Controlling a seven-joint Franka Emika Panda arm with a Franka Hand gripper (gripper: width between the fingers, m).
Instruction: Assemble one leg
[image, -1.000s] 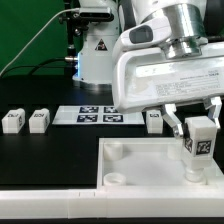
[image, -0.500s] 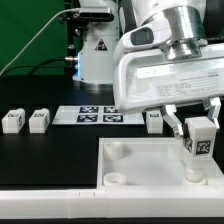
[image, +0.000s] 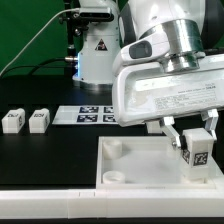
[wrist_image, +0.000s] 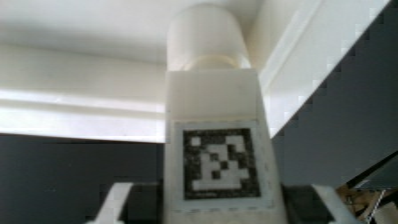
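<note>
My gripper (image: 194, 130) is shut on a leg (image: 196, 152), a small white block with a black-and-white tag, held upright over the exterior view's right part of the large white square tabletop (image: 140, 165). In the wrist view the leg (wrist_image: 217, 110) fills the middle, its rounded end pointing away toward the tabletop (wrist_image: 89, 70), with the fingers (wrist_image: 128, 205) pressed on both sides. Two more legs (image: 12, 121) (image: 39, 120) stand on the black table at the exterior view's left. A round socket (image: 115, 178) shows at the tabletop's near left corner.
The marker board (image: 98, 115) lies flat behind the tabletop. A second white robot arm with a warning sticker stands at the back. The arm's white body (image: 165, 85) hides the table behind it.
The gripper and the held leg have moved down and slightly toward the exterior view's left. The leg that showed behind the gripper is now partly hidden by the arm.
</note>
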